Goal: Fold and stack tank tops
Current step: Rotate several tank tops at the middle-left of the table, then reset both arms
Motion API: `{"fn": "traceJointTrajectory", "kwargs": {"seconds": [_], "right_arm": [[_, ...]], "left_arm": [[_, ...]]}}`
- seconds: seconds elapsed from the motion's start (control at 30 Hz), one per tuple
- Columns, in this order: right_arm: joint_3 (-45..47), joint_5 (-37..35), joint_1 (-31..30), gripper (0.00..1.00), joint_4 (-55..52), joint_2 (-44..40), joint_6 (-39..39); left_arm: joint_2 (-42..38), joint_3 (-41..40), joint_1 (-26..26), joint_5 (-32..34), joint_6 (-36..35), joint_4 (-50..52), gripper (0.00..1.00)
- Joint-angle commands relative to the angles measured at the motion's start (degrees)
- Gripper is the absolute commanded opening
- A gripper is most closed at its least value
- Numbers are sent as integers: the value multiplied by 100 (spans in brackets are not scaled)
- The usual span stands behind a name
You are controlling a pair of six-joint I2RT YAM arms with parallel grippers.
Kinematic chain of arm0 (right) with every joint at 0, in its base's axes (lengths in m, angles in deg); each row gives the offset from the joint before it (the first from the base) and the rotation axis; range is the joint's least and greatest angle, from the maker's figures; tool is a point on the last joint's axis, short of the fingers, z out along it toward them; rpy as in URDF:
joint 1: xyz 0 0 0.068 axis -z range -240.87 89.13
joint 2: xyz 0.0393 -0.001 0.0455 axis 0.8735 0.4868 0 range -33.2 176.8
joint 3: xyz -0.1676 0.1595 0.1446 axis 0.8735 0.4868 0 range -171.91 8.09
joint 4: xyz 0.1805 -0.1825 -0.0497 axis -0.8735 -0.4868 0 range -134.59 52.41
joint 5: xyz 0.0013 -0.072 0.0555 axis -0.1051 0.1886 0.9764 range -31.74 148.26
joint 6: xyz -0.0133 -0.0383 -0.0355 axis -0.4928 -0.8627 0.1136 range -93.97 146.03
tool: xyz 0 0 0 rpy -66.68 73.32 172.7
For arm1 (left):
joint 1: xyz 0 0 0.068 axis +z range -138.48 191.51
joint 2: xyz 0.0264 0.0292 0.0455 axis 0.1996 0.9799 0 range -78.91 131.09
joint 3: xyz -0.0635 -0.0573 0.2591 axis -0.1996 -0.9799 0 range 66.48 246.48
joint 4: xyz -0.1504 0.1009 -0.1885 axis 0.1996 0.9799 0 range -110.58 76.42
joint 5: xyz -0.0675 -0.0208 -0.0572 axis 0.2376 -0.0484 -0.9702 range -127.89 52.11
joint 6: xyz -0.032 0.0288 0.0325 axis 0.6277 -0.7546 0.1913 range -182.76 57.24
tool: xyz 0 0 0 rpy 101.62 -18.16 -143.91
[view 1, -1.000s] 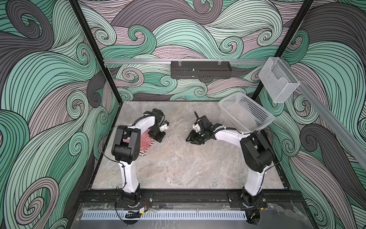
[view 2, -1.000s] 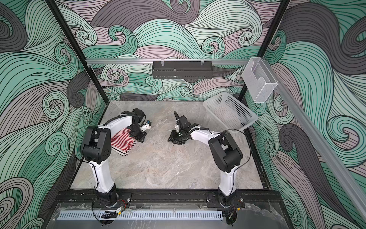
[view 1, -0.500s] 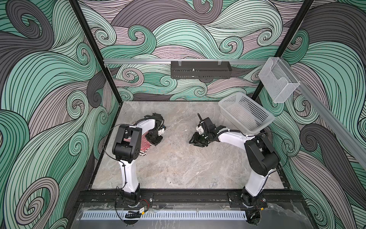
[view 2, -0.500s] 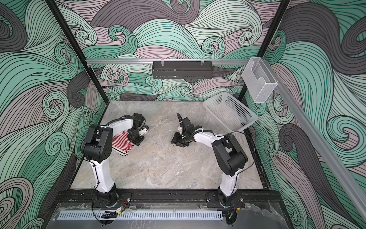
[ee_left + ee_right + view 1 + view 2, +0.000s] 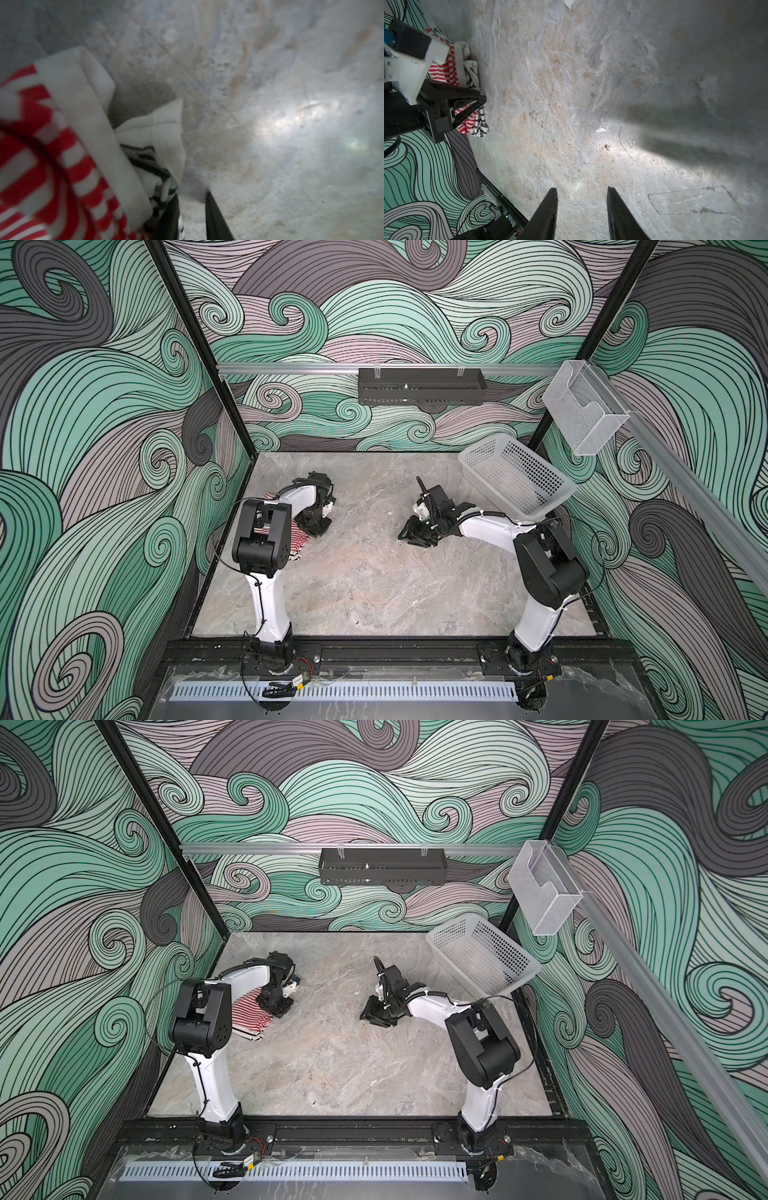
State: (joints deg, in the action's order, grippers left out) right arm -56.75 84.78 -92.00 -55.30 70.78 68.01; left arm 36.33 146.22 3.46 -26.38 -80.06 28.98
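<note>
The tank tops lie stacked by the left wall: the red-and-white one (image 5: 293,541) (image 5: 248,1017) (image 5: 37,158) on top, the black-and-white one (image 5: 158,166) (image 5: 480,124) peeking out beneath its edge. My left gripper (image 5: 319,531) (image 5: 277,1009) (image 5: 192,199) is down at the stack's right edge. It is open by a narrow gap showing bare table, and one finger presses against the cloth. My right gripper (image 5: 409,536) (image 5: 372,1017) (image 5: 581,193) is low over the bare middle of the table (image 5: 374,580), open with nothing between its fingers.
A white perforated basket (image 5: 463,456) (image 5: 432,934) leans tilted at the back right corner. A black tray (image 5: 422,385) hangs on the back rail and a clear holder (image 5: 582,414) on the right rail. The left arm's elbow (image 5: 262,531) hides part of the stack.
My left gripper has moved left, down onto the stack's edge, its jaws narrowing slightly. The right gripper has drifted slightly to the right, still open.
</note>
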Motion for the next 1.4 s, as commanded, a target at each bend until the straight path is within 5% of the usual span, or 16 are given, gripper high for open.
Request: {"fn": "traceJointTrajectory", "kwargs": {"seconds": [0.0,0.5,0.8,0.97,1.07,1.13,1.23,1.37], "right_arm": [[17,-73,49,41,18,-150,-71],[50,-44,272,41,-121,-288,-163],[27,-173,577,45,-567,-585,-453],[-21,-532,984,63,-1043,-1047,-950],[-30,-1243,1156,70,-1293,-1510,-1539],[188,-2245,1224,72,-1160,-1921,-1893],[712,-3422,1303,74,-626,-2512,-2614],[2067,-4620,1338,73,1191,-3453,-3679]], "left_arm": [[230,226,118,152,86,-122,24],[737,973,287,236,297,77,24],[-260,681,152,-1042,454,177,24],[-1240,248,108,-1764,685,-333,29],[-1944,-534,109,-2021,997,-1355,49],[-2378,-1194,94,-2269,1179,-2117,75],[-2964,-2239,59,-2233,1544,-3493,98],[-3545,-3760,59,-1818,1521,-5784,99]]}}
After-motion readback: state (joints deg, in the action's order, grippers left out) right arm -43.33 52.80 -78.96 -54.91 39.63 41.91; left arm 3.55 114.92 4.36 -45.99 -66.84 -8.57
